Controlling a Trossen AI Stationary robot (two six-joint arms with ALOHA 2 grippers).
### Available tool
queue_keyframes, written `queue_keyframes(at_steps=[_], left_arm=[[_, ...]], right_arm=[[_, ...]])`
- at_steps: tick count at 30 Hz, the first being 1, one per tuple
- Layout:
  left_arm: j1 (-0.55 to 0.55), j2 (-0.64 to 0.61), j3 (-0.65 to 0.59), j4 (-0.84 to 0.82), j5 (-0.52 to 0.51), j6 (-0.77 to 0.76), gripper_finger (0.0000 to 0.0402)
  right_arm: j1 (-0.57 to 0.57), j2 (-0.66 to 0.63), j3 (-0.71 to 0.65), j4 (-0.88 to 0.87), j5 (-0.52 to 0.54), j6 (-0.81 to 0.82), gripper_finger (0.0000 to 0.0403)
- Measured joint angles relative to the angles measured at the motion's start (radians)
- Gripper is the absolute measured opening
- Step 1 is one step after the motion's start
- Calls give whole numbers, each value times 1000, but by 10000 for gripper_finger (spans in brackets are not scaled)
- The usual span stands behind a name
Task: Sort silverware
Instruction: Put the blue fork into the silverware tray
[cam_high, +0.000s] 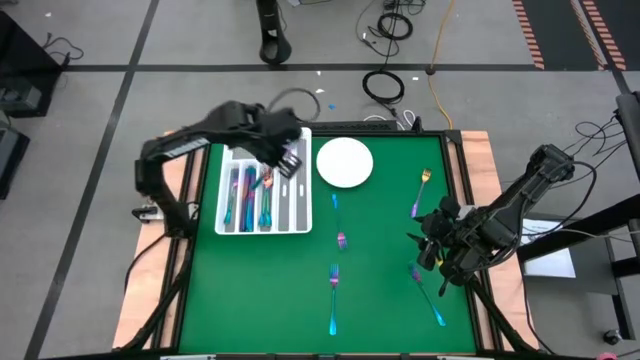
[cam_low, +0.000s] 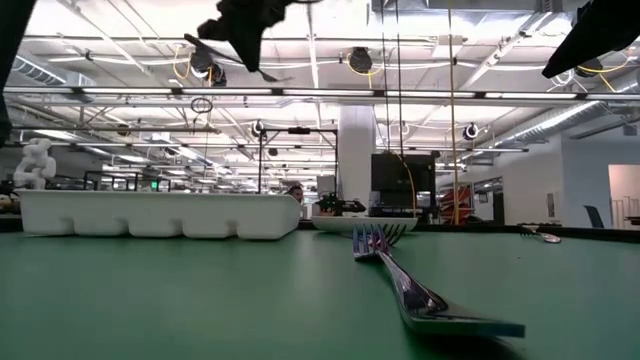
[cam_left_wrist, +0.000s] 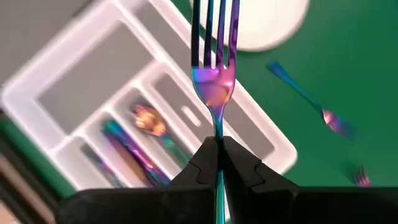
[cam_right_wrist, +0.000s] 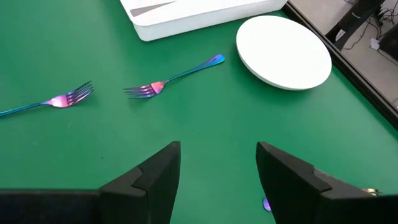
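Pinched between the dark fingers of my left gripper (cam_left_wrist: 219, 155) stands an iridescent metal fork (cam_left_wrist: 214, 62), tines away from my wrist, held above the white divided plastic tray with grey slots (cam_high: 300, 222) at the table's left rear; my right gripper (cam_right_wrist: 217, 168) hangs spread and empty over the green table (cam_high: 380, 290) near its right edge. Several shimmering pieces already lie in the tray's slots (cam_left_wrist: 140, 149), a spoon among them, so I judge the sorting well begun and over half finished; still loose on the mat are more forks (cam_right_wrist: 171, 78) scattered between the round white plate (cam_high: 345, 162) and the front edge; no brand, label or writing is legible anywhere.
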Motion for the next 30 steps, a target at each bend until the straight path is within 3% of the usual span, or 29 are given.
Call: queue_keyframes(at_steps=[7,12,18,24,30], left_arm=[[55,-102,-3,-42,-85,-32,7],[98,-199,-113,-19,-107,-52,7],[175,-333,-396,44,-107,-99,7],[263,-464,-730,257,-3,-104,7],[334,-507,-995,395,63,-104,7]], right_arm=[[0,0,0,27,1,0,199],[0,0,0,52,0,0,199],[0,0,0,87,-1,0,199],[0,0,0,104,0,0,199],[0,0,0,106,10,-3,199]])
